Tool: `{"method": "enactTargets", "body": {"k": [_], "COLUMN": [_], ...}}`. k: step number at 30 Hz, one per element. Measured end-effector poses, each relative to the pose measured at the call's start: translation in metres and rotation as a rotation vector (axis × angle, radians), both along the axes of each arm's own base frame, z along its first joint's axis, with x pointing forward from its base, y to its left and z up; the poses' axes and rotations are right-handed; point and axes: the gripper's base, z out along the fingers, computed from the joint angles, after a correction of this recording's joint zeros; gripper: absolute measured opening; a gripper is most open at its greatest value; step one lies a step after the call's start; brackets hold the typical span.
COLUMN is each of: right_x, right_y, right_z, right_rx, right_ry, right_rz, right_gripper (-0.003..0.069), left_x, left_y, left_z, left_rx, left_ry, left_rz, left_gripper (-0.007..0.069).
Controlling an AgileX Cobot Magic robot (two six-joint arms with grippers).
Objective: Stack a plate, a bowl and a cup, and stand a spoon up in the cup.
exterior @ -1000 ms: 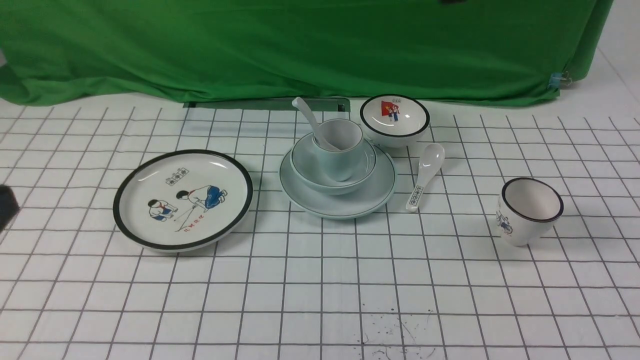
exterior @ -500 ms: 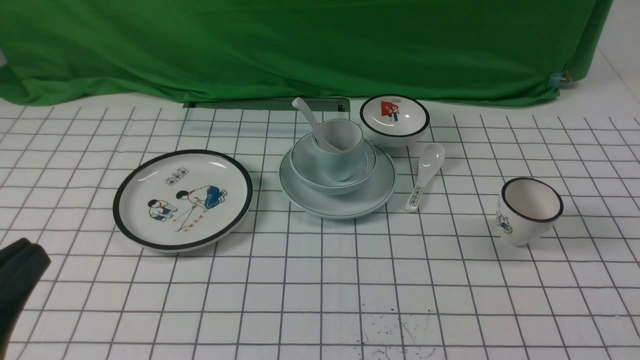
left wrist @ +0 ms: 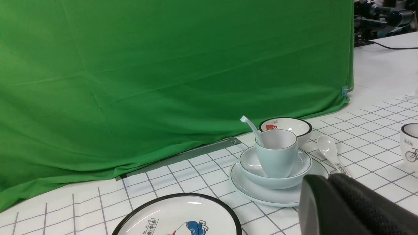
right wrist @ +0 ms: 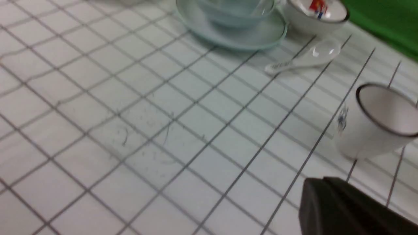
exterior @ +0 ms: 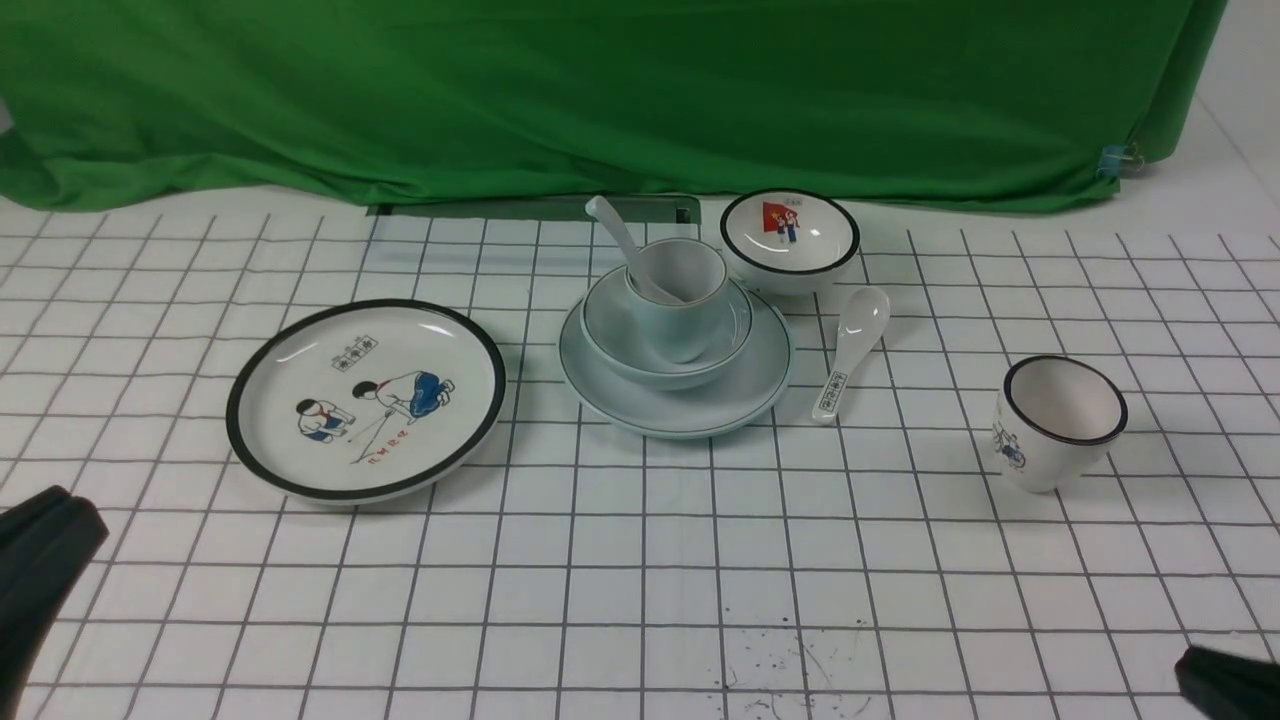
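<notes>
The pale blue-green plate (exterior: 720, 400) sits mid-table with the matching bowl (exterior: 610, 335) on it. The light-blue cup (exterior: 690, 320) stands in the bowl, and the plain pale spoon (exterior: 618, 235) leans in the cup, handle up to the left. The stack also shows in the left wrist view: plate (left wrist: 248, 189), bowl (left wrist: 251, 163), cup (left wrist: 277, 156), spoon (left wrist: 250, 125). My left gripper (exterior: 60, 505) is shut and empty at the near left edge. My right gripper (exterior: 1190, 665) is shut and empty at the near right corner, well away from the stack.
A large white black-rimmed cartoon plate (exterior: 365, 398) lies left of the stack. A small white bowl with a red picture (exterior: 790, 240) stands behind right, a printed white spoon (exterior: 850, 350) beside it. A white black-rimmed cup (exterior: 1055, 420) stands at right. Green cloth hangs behind.
My left gripper has come down along the left edge to the near left corner. My right gripper has just come into the front view at the near right corner. The dishes have not moved.
</notes>
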Motion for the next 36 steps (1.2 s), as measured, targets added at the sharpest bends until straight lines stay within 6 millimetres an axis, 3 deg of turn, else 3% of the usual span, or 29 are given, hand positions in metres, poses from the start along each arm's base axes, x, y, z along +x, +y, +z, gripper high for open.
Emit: {"method": "enactTargets", "body": {"k": [4,9,12,19,26,36], "right_x": [-0.002,-0.006,-0.013,-0.022,-0.022,-0.022], "right_y": [-0.001,-0.002,-0.009,-0.028,-0.041,-0.042], "right_z": [-0.021,-0.032,-0.045,-0.036,-0.048,-0.051], "right_rx": [-0.024,0.034,0.122,0.281,0.236,0.232], "right_ry": [0.054,-0.031,-0.169,-0.371,-0.265,-0.237], "right_rz": [-0.004,0.014,-0.028,-0.257,-0.502,-0.526], "right_gripper": [0.0038,0.0048,0.0046,0.0009,0.001,0.0023], "left_x": [0.0,0.0,0.0,0.0,0.0,0.0], "left_y": [0.0,0.0,0.0,0.0,0.0,0.0], "left_z": [0.0,0.0,0.0,0.0,-0.001,-0.001], "left_rx": [0.0,0.0,0.0,0.001,0.005,0.005], "left_ry": [0.0,0.001,0.001,0.002,0.005,0.005], "left_rz": [0.0,0.0,0.0,0.0,0.001,0.001], "left_gripper": [-0.003,-0.003,-0.003,-0.003,-0.0029,-0.0029]}}
